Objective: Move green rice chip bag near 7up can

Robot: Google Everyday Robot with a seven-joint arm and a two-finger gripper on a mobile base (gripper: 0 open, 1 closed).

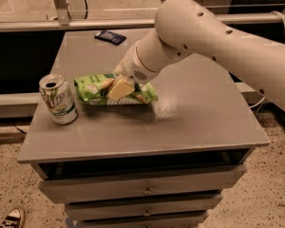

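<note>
The green rice chip bag (92, 88) lies lengthwise on the grey cabinet top (180, 118), its left end close to the 7up can (59, 100). The can stands upright near the left front edge, open on top. My gripper (119, 88) comes down from the upper right on a big white arm and is opening at the bag's middle, one pale finger (118, 90) showing over it. The bag's right end sticks out past the gripper.
A small dark flat packet (110, 36) lies at the back of the cabinet top. Drawers sit below the front edge. A shoe (9, 218) shows on the speckled floor at lower left. A railing and cables run behind.
</note>
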